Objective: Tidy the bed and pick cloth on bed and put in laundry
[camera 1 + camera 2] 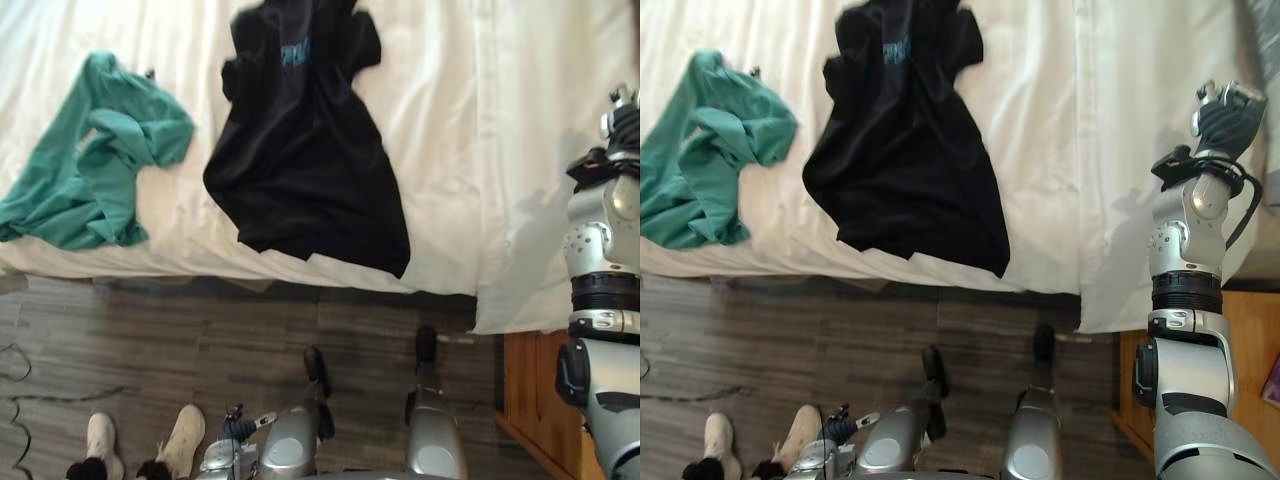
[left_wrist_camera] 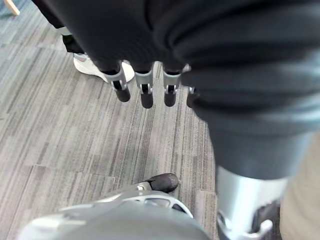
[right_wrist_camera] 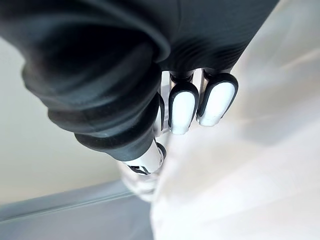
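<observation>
At the upper left of the frame a teal cloth [image 1: 90, 160] is lying crumpled on the white bed [image 1: 470, 150], its lower end running into the left border, so its full extent is hard to make out. At the lower left a person's pale shoes [image 1: 182, 436] are standing on the grey plank floor [image 1: 200, 330], with the legs cut off by the bottom edge.

The left wrist view is showing the left hand [image 2: 146, 92] hanging over that floor. Its fingers are relaxed and straight, gripping nothing, and one pale shoe is showing past them.

In the upper centre a black cloth [image 1: 310, 170] is spreading down the sheet to the bed's near edge. Its top is being cropped by the frame.

At the upper right, the right eye view is showing the right hand [image 1: 1225, 115] raised over the sheet, while the left eye view is cutting it off at the border. In the right wrist view its fingers [image 3: 182, 107] are closed above white bedding, grasping nothing.

A wooden cabinet [image 1: 535, 390] is sitting at the lower right, partly hidden by the arm.
</observation>
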Controlling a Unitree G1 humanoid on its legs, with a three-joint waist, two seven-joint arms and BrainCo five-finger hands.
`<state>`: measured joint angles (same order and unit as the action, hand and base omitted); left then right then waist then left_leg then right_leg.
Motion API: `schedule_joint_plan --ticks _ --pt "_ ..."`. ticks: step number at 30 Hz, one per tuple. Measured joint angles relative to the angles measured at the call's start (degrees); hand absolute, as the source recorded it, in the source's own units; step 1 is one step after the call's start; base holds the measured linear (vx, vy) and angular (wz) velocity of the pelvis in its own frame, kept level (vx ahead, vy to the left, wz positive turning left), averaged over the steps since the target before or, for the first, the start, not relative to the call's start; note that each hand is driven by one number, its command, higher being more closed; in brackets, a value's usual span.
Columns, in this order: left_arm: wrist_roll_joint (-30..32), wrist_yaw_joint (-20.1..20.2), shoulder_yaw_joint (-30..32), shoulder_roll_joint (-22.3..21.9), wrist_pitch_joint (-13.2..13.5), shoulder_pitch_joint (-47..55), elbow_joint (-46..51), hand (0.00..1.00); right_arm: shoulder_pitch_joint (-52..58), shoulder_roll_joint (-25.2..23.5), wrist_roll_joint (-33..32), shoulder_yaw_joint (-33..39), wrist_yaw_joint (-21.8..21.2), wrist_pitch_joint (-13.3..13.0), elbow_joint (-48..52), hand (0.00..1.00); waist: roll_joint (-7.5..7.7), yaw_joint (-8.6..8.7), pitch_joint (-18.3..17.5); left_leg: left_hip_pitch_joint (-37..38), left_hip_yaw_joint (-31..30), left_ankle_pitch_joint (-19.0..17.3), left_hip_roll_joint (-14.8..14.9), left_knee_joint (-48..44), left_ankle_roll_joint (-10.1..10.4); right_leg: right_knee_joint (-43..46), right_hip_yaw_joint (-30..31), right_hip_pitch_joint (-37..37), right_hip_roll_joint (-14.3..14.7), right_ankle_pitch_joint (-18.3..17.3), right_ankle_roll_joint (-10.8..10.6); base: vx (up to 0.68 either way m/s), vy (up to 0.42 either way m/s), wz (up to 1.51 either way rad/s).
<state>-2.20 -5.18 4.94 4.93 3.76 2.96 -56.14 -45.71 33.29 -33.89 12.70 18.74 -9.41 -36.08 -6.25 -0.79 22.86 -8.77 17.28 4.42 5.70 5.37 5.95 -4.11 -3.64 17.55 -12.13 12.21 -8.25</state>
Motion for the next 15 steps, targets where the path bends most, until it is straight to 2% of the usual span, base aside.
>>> schedule_joint_plan --ticks 1,3,8,10,12,13,14,15 --pt "0.0 0.0 -0.4 0.0 0.3 0.0 0.0 0.00 1.6 -1.4 0.0 0.9 -0.1 -0.1 -0.3 1.00 -0.32 0.06 0.2 -0.5 0.0 0.0 0.0 0.0 0.0 0.0 0.0 0.5 0.0 0.0 0.0 0.03 -0.001 0.00" --pt "0.0 0.1 -0.9 0.0 0.6 -0.2 0.1 0.00 7.4 -4.9 0.1 3.3 -1.2 -2.8 2.5 1.00 -0.64 0.33 0.4 -0.6 0.0 0.0 0.1 0.0 0.0 0.0 0.1 0.7 0.1 0.0 -0.1 0.05 -0.003 -0.03" --pt "0.0 0.1 -0.3 0.4 0.6 -1.1 0.4 0.00 16.1 -12.2 0.3 7.3 -4.2 -6.1 7.7 1.00 -0.10 1.59 0.3 0.2 -0.1 0.0 0.3 0.0 0.0 0.1 -0.8 -0.4 0.2 0.0 -0.1 0.01 0.004 0.05" --pt "0.0 0.1 1.2 0.2 0.4 -1.9 0.3 0.00 20.8 -15.4 0.3 9.1 -5.9 -6.6 7.9 1.00 1.19 1.59 -0.3 1.8 0.3 -0.3 0.5 0.0 0.3 -0.1 -0.5 -2.0 0.4 -0.3 -0.4 -0.01 0.008 -0.12" --pt "0.0 0.1 4.0 -0.3 0.4 -2.0 0.4 0.00 26.8 -19.8 0.1 10.2 -6.6 -5.5 7.2 1.00 3.37 1.58 -1.5 3.4 1.4 -0.9 0.9 0.0 0.7 -0.3 0.6 -3.1 0.9 -1.1 -0.5 -0.01 0.000 -0.26" --pt "0.0 0.1 5.0 -0.3 0.2 -2.1 0.3 0.00 31.9 -22.9 -0.3 10.7 -6.6 -3.6 4.3 0.00 4.83 1.61 -2.7 4.4 2.4 -1.2 1.4 0.0 1.0 -0.5 0.9 -3.8 1.4 -1.6 0.1 0.00 -0.017 -0.36" --pt "0.0 0.1 5.8 -0.6 -0.2 -2.1 0.3 0.00 36.9 -25.8 -1.4 11.7 -6.6 -1.1 0.2 0.00 5.85 1.55 -3.6 5.6 3.2 -1.5 1.7 0.0 1.3 -0.9 1.4 -4.6 1.9 -1.8 0.1 0.01 -0.025 -0.38" --pt "0.0 0.1 6.3 -1.1 -0.4 -2.2 0.2 0.00 39.8 -27.7 -2.1 12.2 -6.5 0.3 -2.0 0.00 6.19 1.52 -4.3 6.2 3.6 -1.7 1.9 0.0 1.5 -1.1 1.9 -5.0 2.1 -1.8 0.2 0.03 -0.027 -0.42"
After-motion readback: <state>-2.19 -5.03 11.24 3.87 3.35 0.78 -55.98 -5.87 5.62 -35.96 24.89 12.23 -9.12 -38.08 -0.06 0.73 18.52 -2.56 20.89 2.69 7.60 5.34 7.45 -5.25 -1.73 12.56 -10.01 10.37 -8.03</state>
